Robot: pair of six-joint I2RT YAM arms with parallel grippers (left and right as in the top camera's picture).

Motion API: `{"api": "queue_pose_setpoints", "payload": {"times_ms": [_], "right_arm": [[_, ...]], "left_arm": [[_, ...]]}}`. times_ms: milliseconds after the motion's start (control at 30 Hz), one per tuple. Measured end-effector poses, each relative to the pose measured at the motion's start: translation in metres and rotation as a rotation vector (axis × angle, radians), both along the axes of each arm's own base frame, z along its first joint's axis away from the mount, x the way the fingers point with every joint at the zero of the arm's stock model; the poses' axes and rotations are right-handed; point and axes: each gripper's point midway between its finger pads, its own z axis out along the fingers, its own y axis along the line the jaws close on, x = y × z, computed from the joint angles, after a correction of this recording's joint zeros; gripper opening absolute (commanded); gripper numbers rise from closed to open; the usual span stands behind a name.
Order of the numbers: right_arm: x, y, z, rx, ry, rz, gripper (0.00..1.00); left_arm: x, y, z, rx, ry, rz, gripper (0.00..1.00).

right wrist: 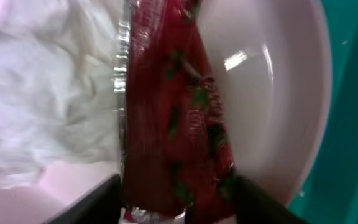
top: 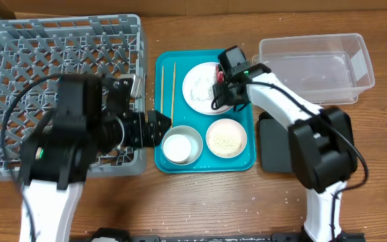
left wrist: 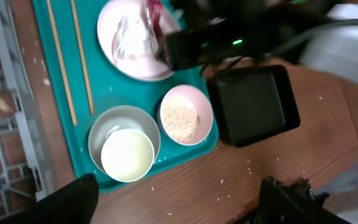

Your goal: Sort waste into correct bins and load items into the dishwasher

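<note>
Your right gripper (right wrist: 178, 208) is straddling the red wrapper (right wrist: 173, 124) on the plate (right wrist: 278, 93) beside the napkin (right wrist: 42, 112) (I cannot tell whether it is pinching yet), so you are risking dragging the napkin along if it closes off-centre.

The wrapper (right wrist: 173, 137) sits between the right fingers (right wrist: 266, 202), on the plate (right wrist: 272, 93). The napkin (right wrist: 42, 106) lies just left of them, the chopsticks (top: 161, 91) farther left, and the rice bowl (top: 226, 138) nearer the robot. All are on the serving tray (top: 203, 165) on the desk (top: 200, 208).
</note>
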Motion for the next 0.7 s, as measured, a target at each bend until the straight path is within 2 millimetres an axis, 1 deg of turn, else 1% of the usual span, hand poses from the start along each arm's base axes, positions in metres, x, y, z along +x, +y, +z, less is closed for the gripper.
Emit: {"api": "queue_pose_setpoints", "payload": {"times_ms": [67,100,133,233,267,333,400,433,467,500,533,567,633,667,700], "right_arm": [[0.001,-0.002,-0.002,-0.013,-0.001,-0.007,0.06],[0.001,-0.003,-0.002,-0.012,-0.001,-0.010,0.04],[0.000,-0.003,-0.002,-0.013,0.004,-0.011,0.04],[-0.007,-0.008,0.000,-0.026,0.036,-0.022,0.04],[-0.009,-0.009,0.003,-0.028,0.041,-0.024,0.04],[-0.011,-0.010,0.016,-0.023,0.032,-0.029,0.04],[-0.009,-0.010,0.042,-0.001,-0.011,-0.034,0.04],[-0.008,-0.010,0.059,0.017,-0.044,-0.039,0.04],[-0.006,-0.010,0.079,0.039,-0.082,-0.049,0.04],[-0.003,-0.012,0.103,0.065,-0.129,-0.065,0.04],[-0.001,-0.014,0.121,0.088,-0.164,-0.081,0.04],[0.002,-0.019,0.145,0.116,-0.213,-0.104,0.04],[0.006,-0.032,0.181,0.155,-0.284,-0.150,0.04],[0.009,-0.042,0.192,0.163,-0.309,-0.176,0.04],[0.012,-0.054,0.200,0.162,-0.327,-0.209,0.07]], "left_arm": [[-0.012,0.005,0.017,0.012,-0.084,0.003,1.00],[-0.018,0.007,0.024,0.017,-0.117,0.011,1.00],[-0.027,0.010,0.032,0.020,-0.160,0.015,1.00],[-0.050,0.016,0.050,0.032,-0.252,0.010,1.00],[-0.055,0.017,0.053,0.033,-0.272,0.007,1.00],[-0.064,0.019,0.059,0.037,-0.306,0.003,1.00],[-0.070,0.020,0.060,0.041,-0.317,0.000,1.00],[-0.073,0.021,0.059,0.045,-0.313,-0.001,1.00],[-0.074,0.021,0.057,0.048,-0.306,-0.001,1.00],[-0.076,0.021,0.055,0.050,-0.298,-0.001,1.00],[-0.076,0.022,0.054,0.053,-0.292,0.000,1.00],[-0.076,0.022,0.053,0.055,-0.288,-0.001,1.00],[-0.077,0.022,0.052,0.059,-0.282,0.001,1.00],[-0.077,0.023,0.052,0.059,-0.282,0.001,1.00],[-0.077,0.023,0.052,0.059,-0.282,0.001,1.00]]}}
